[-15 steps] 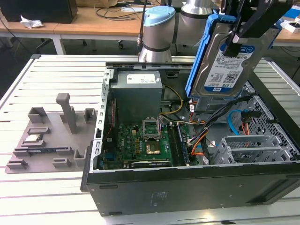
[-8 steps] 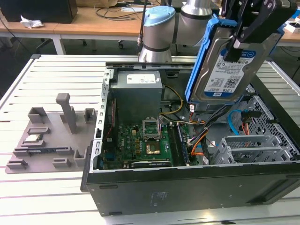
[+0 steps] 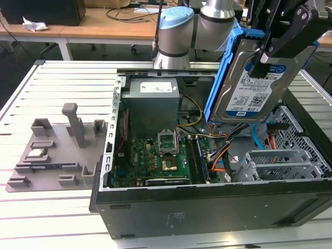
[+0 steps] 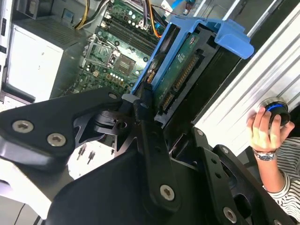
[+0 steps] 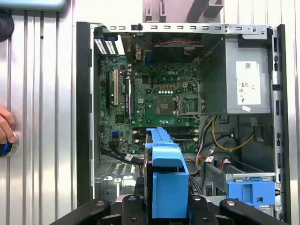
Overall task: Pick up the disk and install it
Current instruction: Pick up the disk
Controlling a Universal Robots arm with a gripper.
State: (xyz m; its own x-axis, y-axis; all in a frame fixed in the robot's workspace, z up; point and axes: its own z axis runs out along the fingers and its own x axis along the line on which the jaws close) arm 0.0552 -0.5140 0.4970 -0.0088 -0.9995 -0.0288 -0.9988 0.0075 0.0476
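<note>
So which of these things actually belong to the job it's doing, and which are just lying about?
Part of the job:
- the disk, held up by the gripper
- the open computer case below it
- its grey drive cage

Just lying about:
- grey fixture tray with a small chip
- crumpled paper

The exterior view is looking down at the open computer case (image 3: 207, 212) from one side. My wrist views are both looking past the disk (image 4: 180, 70) (image 5: 166, 187) into it, sharing the motherboard (image 4: 117, 51) (image 5: 154, 101).
</note>
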